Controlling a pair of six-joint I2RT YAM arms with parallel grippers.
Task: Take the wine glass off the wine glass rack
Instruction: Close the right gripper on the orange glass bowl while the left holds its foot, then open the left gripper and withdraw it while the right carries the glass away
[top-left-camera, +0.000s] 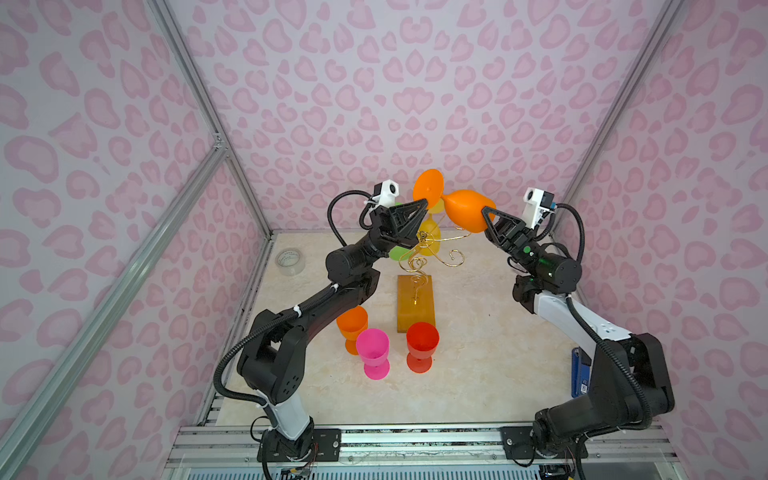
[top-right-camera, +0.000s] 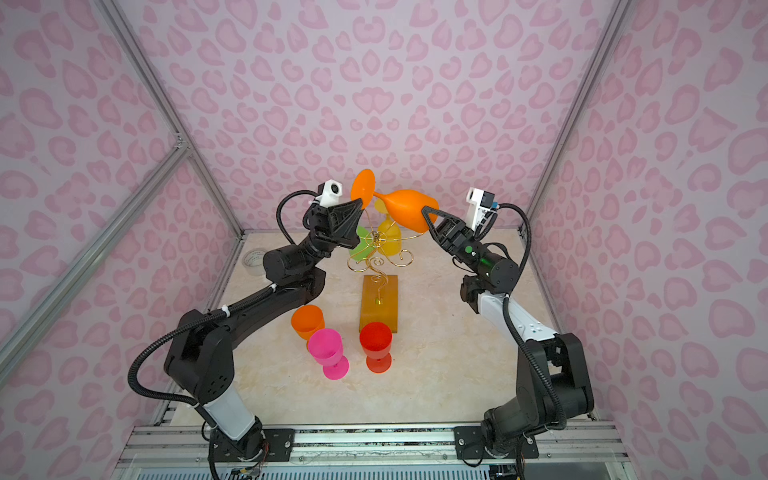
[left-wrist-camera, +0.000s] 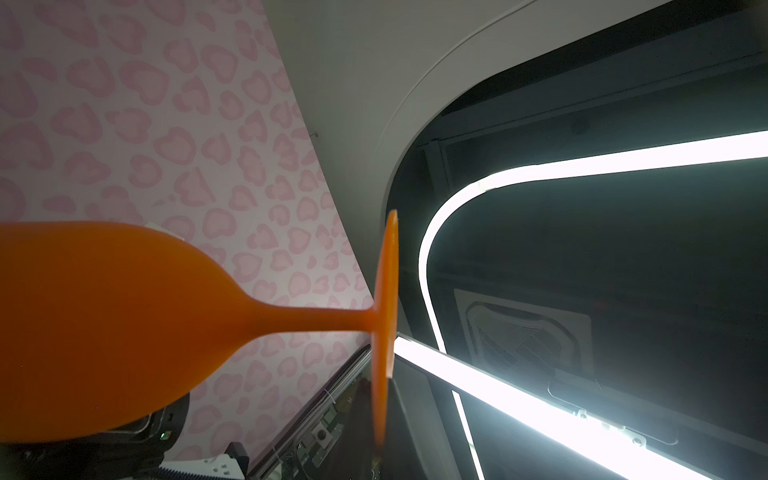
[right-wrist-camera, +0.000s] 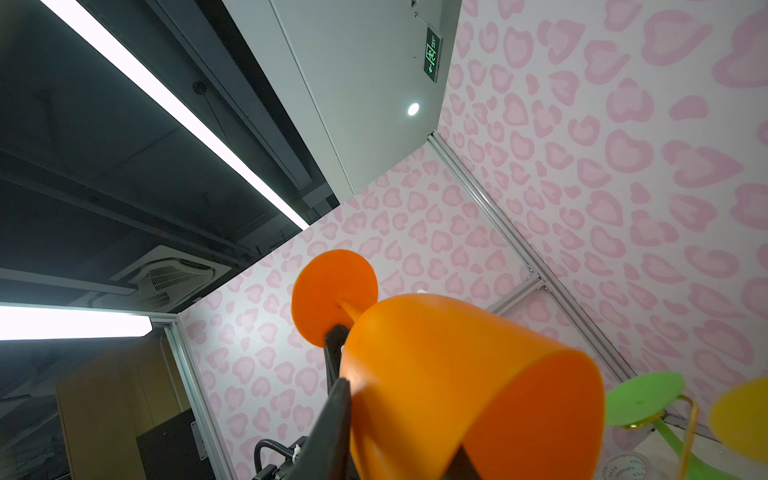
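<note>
1. Wine glass (top-left-camera: 467, 208) (top-right-camera: 409, 205), orange: in the air, lying on its side, above the wire arms of the rack (top-left-camera: 419, 259) (top-right-camera: 376, 266) and apart from them in both top views. Foot toward the left arm, bowl mouth toward the right arm.
2. Left jaws: fully closed on the rim of the foot disc, fingers (top-left-camera: 411, 216) pointing up at it. Left wrist view: glass (left-wrist-camera: 104, 324) side-on, disc edge-on and running down between the fingers.
3. Right jaws: at the bowl mouth, astride the wall. Outer finger (right-wrist-camera: 336, 415) against the outside of the bowl (right-wrist-camera: 436, 365), the other one inside the opening. Gap narrowed but not closed; cannot tell whether clamped or only touching.
4. Rack: gold wire on a wooden base, upright in the middle of the surface (top-left-camera: 478, 353). Yellow glass (top-left-camera: 430, 237) (top-right-camera: 390, 239) and green glass (top-right-camera: 359, 247) hanging upside down on it, the green one mostly hidden behind the left arm in a top view.
5. In front of the base, all upright: second orange glass (top-left-camera: 352, 324), pink glass (top-left-camera: 372, 349) just beside it, red glass (top-left-camera: 422, 343) at the near end of the base.
6. Tape roll (top-left-camera: 289, 259) at the left rear edge of the surface.
</note>
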